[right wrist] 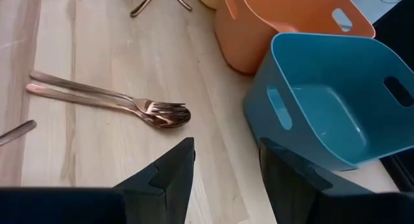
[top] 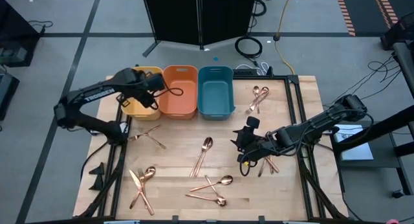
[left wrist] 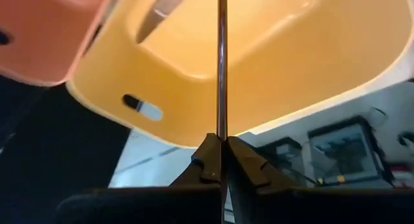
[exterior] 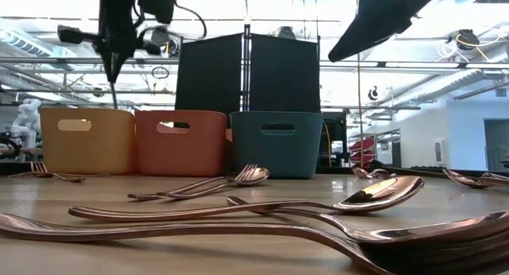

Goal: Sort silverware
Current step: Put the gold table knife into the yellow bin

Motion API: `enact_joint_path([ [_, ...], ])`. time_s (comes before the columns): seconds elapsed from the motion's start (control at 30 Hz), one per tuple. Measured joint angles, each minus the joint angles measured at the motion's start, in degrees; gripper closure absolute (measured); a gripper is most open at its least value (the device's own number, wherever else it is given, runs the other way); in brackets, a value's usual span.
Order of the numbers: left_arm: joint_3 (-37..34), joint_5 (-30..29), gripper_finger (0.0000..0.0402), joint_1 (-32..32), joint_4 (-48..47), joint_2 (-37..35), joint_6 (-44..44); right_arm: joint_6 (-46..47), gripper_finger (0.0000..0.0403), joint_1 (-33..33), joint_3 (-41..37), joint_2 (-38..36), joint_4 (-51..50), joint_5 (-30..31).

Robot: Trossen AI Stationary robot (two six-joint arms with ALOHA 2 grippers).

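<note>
Silverware piece (left wrist: 222,62) hangs from my left pincer (left wrist: 222,160), which is pinched tight on it. Its long side points down at a slant into the yellow bin (top: 143,106) right under it, so I think letting go drops it in. My right pincer (right wrist: 223,162) is partly open, holding nothing, low over the desk (top: 181,153) beside the teal bin (right wrist: 323,101), near a fork and spoon (right wrist: 155,111).

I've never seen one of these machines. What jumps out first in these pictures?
Three bright plastic bins sit in a row at the table's far edge: yellow bin, orange bin, teal bin. The left claw hangs over the yellow one, pinching a slim utensil. Shiny copper silverware lies scattered over the wooden table, where the right claw hovers open.
</note>
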Motion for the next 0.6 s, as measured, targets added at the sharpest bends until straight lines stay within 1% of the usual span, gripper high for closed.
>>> enact_joint_path([
  [0.1, -1.0, -0.1, 0.0402, 0.5, 0.2, 2.3, 0.5, -0.1, 0.0239, 0.0, 0.0, 0.0, 0.0, 0.1],
  [0.23, -4.4, -0.4, 0.0402, 0.3, 0.2, 5.4, 0.7, -0.1, 0.0239, -0.3, 0.0, 0.0, -0.1, 0.1],
  [0.43, -8.2, -1.3, 0.0402, -0.3, 0.1, 8.1, 2.1, -0.1, 0.0239, -0.2, 0.0, 0.0, -0.9, 0.1],
  [0.53, -8.8, 0.0, 0.0402, -0.8, 0.1, 9.1, 2.1, -0.1, 0.0239, -0.2, 0.0, 0.0, -0.8, 0.1],
  [0.6, -8.8, 1.9, 0.0402, -0.8, 0.1, 9.9, 2.5, -0.1, 0.0239, -0.2, -0.4, 0.0, -0.8, 0.1],
])
